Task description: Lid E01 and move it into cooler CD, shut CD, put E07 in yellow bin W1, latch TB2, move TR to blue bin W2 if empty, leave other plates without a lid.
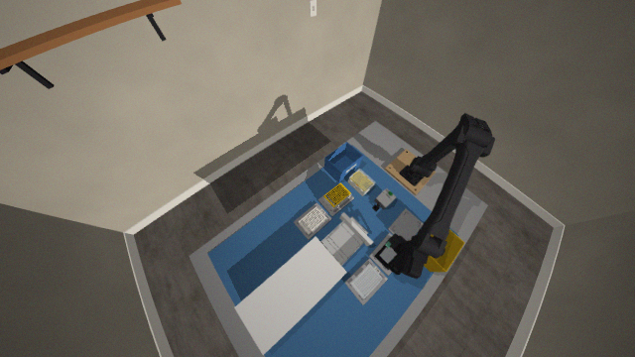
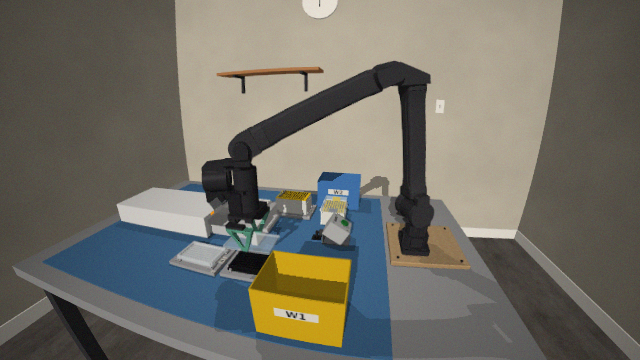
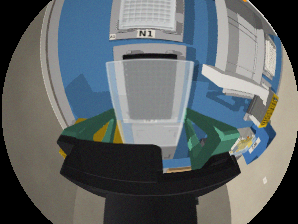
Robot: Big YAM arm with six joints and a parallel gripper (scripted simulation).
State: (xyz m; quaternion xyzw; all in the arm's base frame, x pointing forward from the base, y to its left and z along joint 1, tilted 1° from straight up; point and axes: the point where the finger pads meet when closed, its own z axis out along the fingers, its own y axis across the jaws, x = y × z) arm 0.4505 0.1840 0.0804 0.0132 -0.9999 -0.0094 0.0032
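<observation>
My gripper (image 2: 245, 236) (image 1: 389, 254) (image 3: 150, 111) is shut on the clear plate lid (image 3: 149, 92) (image 2: 232, 243), gripping it by its long sides with the green fingers. The lid hangs level a little above the black assay plate (image 2: 247, 263), which sits in its nest and shows as a dark strip past the lid's far edge in the wrist view (image 3: 149, 59). A white plate (image 3: 148, 2) (image 2: 200, 254) (image 1: 367, 280) sits in the nest marked N1 right beside it. Another white plate (image 1: 314, 218) sits in a nest beyond the cooler drawer.
The white cooler CD (image 1: 293, 293) (image 2: 165, 212) has its drawer (image 1: 344, 240) (image 3: 242, 43) pulled open. The empty grey lid park (image 1: 407, 224) is near the green DONE key (image 1: 385, 198) (image 2: 337, 229). The tip rack TR (image 1: 337, 194), the tip box TB2 (image 1: 361, 181), the blue bin W2 (image 2: 340, 187) and the yellow bin W1 (image 2: 300, 295) stand around.
</observation>
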